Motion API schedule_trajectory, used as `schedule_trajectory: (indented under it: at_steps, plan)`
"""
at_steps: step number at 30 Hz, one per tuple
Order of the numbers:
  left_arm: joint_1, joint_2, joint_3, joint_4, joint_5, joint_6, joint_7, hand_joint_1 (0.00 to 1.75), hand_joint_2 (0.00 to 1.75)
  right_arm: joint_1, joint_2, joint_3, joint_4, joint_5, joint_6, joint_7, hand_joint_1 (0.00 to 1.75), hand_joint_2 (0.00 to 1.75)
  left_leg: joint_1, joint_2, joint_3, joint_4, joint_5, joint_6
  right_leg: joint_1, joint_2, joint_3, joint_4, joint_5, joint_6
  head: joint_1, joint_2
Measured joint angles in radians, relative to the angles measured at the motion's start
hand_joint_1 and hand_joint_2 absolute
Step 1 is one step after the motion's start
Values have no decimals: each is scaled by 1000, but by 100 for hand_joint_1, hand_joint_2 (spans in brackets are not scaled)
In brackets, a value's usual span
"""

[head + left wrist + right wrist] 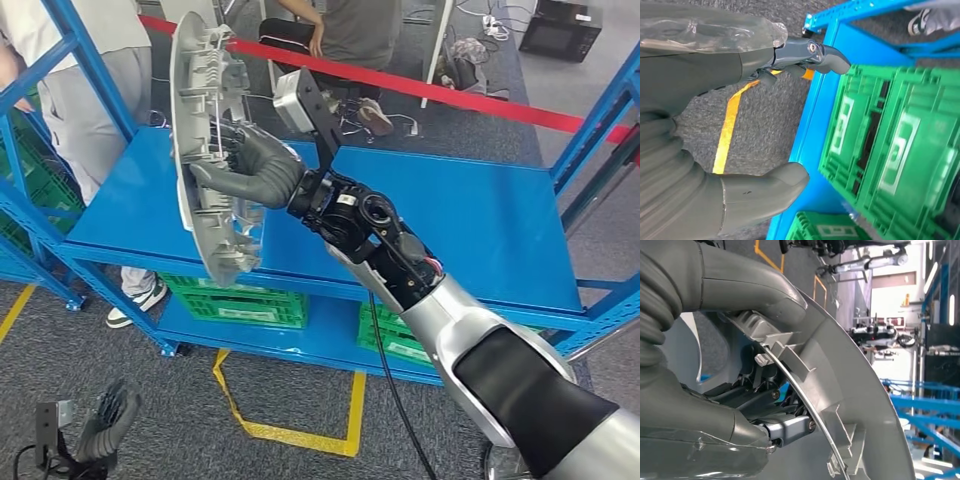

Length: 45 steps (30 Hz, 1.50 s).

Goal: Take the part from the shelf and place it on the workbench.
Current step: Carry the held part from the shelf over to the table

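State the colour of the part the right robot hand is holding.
Light grey plastic: the part, gripped by the right robot hand, shows best in the head view.

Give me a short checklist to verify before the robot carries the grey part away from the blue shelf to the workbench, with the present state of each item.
1. Right hand grips the grey part: ok, thumb and fingers clamp its ribbed inner side.
2. Part is lifted off the blue shelf: ok, in the head view it hangs upright above the shelf surface.
3. Left hand is free: ok, it hangs low near the floor and holds nothing.
4. Person beside the shelf is out of the path: cannot tell, they stand close behind the part.
5. Workbench is ready: cannot tell.
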Motion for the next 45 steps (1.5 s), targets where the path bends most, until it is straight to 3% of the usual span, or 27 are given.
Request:
schedule_trajectory:
  at_steps: [3,5,8,10,11,12,14,15,16,18,20,21,22,24,26,27,30,32,34,35,37,39,40,41,42,43,45]
  plan:
    - [0,-1,0,0,-2,-2,-2,0,175,-1,0,0,-2,9,-6,5,175,175,-6,-18,6,-15,0,21,4,-18,5,-2,-7,17,8,0]
    - [1,-1,0,0,-4,-2,-2,0,175,0,0,-2,-5,10,-9,10,175,175,-4,-33,9,-18,1,33,0,-3,-6,28,-33,26,12,0]
    - [-4,-2,-1,0,-7,-2,-1,0,175,4,0,-5,-10,9,-13,14,175,175,-4,-54,13,-19,1,48,0,45,-93,220,-126,28,29,0]
    - [-5,-3,-4,0,-9,-2,0,0,175,10,-2,-6,-10,9,-15,17,175,175,-8,-74,15,-18,-1,50,3,53,-143,316,-147,25,36,0]
    - [-5,-4,-6,0,-10,-2,0,0,175,14,-3,-7,-10,9,-16,19,175,175,-10,-84,17,-18,-1,51,4,55,-143,308,-130,22,37,0]
    - [-5,-4,-8,0,-11,-2,1,0,175,17,-4,-7,-12,9,-17,21,175,175,-11,-95,19,-17,-2,51,4,59,-124,257,-95,16,40,0]
    - [-8,-7,-13,0,-13,-4,2,0,175,19,-4,-9,-19,9,-20,24,175,175,-13,-115,21,-15,-4,48,5,88,-60,108,-19,3,44,0]
    - [-11,-8,-15,0,-14,-5,3,0,175,19,-5,-10,-23,9,-22,26,175,175,-13,-124,19,-13,-3,45,5,102,-33,51,2,-1,44,0]
    - [-13,-9,-17,0,-16,-7,6,0,175,18,-6,-10,-27,9,-24,27,175,175,-11,-131,15,-12,-2,41,6,113,-18,20,9,-3,44,0]
    - [-14,-9,-20,0,-18,-8,11,0,175,19,-8,-11,-31,10,-26,30,175,175,-7,-147,10,-15,3,29,7,106,-7,5,7,-8,45,0]
    - [-14,-8,-23,0,-21,-9,14,0,175,21,-9,-12,-37,10,-28,33,175,175,-9,-129,2,-4,-6,19,2,89,1,-7,13,-15,44,0]
    - [-16,-8,-23,0,-21,-9,14,0,175,21,-9,-12,-40,9,-28,33,175,175,-10,-107,-16,33,-27,14,0,80,5,-13,16,-19,39,0]
    - [-18,-8,-24,0,-21,-9,15,0,175,21,-9,-13,-43,9,-28,34,175,175,-8,-82,-45,91,-55,10,0,71,7,-16,18,-20,32,0]
    - [-20,-8,-25,0,-20,-8,15,0,175,24,-9,-14,-47,9,-28,34,175,175,-3,-57,-118,235,-113,0,0,52,7,-16,17,-23,19,0]
    - [-18,-9,-27,0,-20,-8,15,0,175,30,-9,-14,-48,9,-28,35,175,175,4,-50,-146,280,-112,-7,0,33,8,-16,14,-21,11,0]
    - [-18,-8,-29,0,-20,-8,15,0,175,33,-9,-14,-49,9,-28,35,175,175,7,-46,-126,239,-85,-9,-1,24,8,-15,12,-18,8,0]
    - [-21,-6,-31,0,-16,-8,15,0,175,33,-9,-14,-53,13,-30,33,175,175,5,-6,-19,29,-2,-6,2,2,9,-7,2,-3,4,0]
    - [-23,-4,-32,0,-12,-8,15,0,175,31,-9,-14,-55,17,-30,27,175,175,-4,-2,1,-13,1,9,7,-10,11,-6,-6,8,6,0]
    - [-23,-1,-32,0,-10,-5,16,0,175,30,-8,-13,-56,20,-28,22,175,175,-4,-21,2,-12,0,25,5,-19,15,-5,-14,20,12,0]
    - [-23,-1,-33,-1,-9,-4,16,0,175,30,-8,-12,-56,22,-27,20,175,175,-3,-30,4,-14,0,31,2,-10,11,7,-25,24,14,0]
    - [-23,1,-33,-1,-9,-1,16,0,175,30,-8,-12,-56,25,-25,16,175,175,-1,-45,9,-16,0,44,-1,24,-25,91,-75,29,21,0]
    - [-23,1,-35,-1,-9,-1,16,0,175,32,-9,-12,-54,26,-21,12,175,175,-5,-63,11,-15,-2,51,1,48,-97,242,-138,28,30,0]
    - [-22,2,-36,-1,-9,-1,16,0,175,34,-9,-12,-53,26,-20,11,175,175,-7,-74,12,-15,-3,53,3,52,-130,302,-153,26,34,0]
    - [-22,1,-37,-1,-10,-1,17,0,175,36,-9,-12,-52,26,-19,10,175,175,-9,-85,14,-14,-4,54,3,54,-145,322,-148,24,36,0]
    - [-21,1,-38,-1,-10,-1,18,0,175,37,-9,-12,-50,27,-18,8,175,175,-11,-97,16,-14,-5,54,4,56,-141,300,-123,19,38,0]
    - [-21,1,-39,-1,-10,-1,19,0,175,37,-9,-12,-49,27,-17,7,175,175,-12,-109,19,-13,-6,54,5,64,-118,238,-80,13,41,0]
    - [-23,-1,-40,-1,-10,0,20,0,175,34,-9,-13,-48,28,-14,2,175,175,-13,-130,20,-11,-8,51,6,105,-58,92,-3,-4,43,0]
